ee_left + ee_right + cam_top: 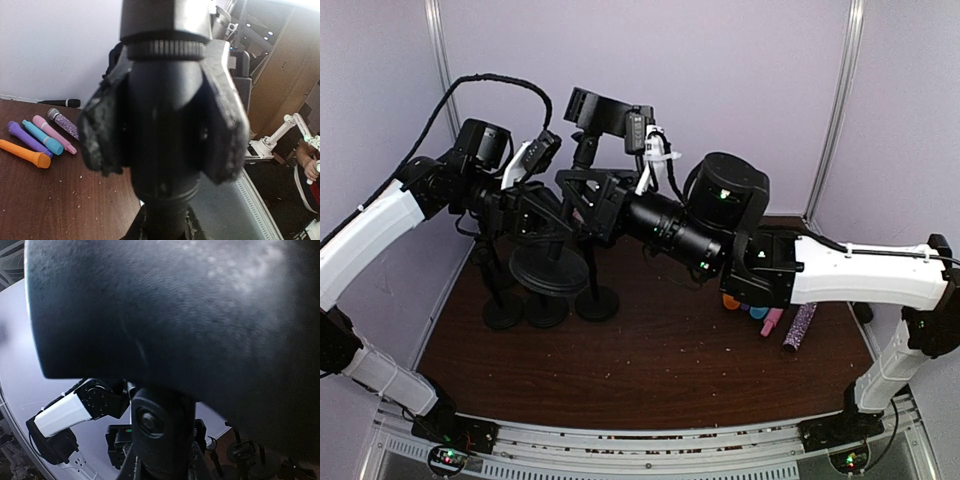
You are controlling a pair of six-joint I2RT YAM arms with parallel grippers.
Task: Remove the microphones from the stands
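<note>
A black microphone point(165, 125) stand with an empty clip is held upright, close in front of the left wrist camera. My left gripper point(165, 227) is around the narrower stem of the stand below the clip. My right gripper point(582, 205) comes in from the right, and its worn padded fingers point(102, 135) press on both sides of the stand's neck. In the top view both grippers meet above the stand's round base point(550, 268), with my left gripper point(532, 218) on the left. In the right wrist view my right gripper point(162, 467) is closed around a black rounded part. A large dark dome point(175, 305) hides the rest.
Three other round stand bases point(548, 312) stand at the left of the brown table point(650, 370). Several coloured toy microphones point(765, 315) lie at the right, also shown in the left wrist view point(35, 140). A black microphone point(65, 102) lies by the wall.
</note>
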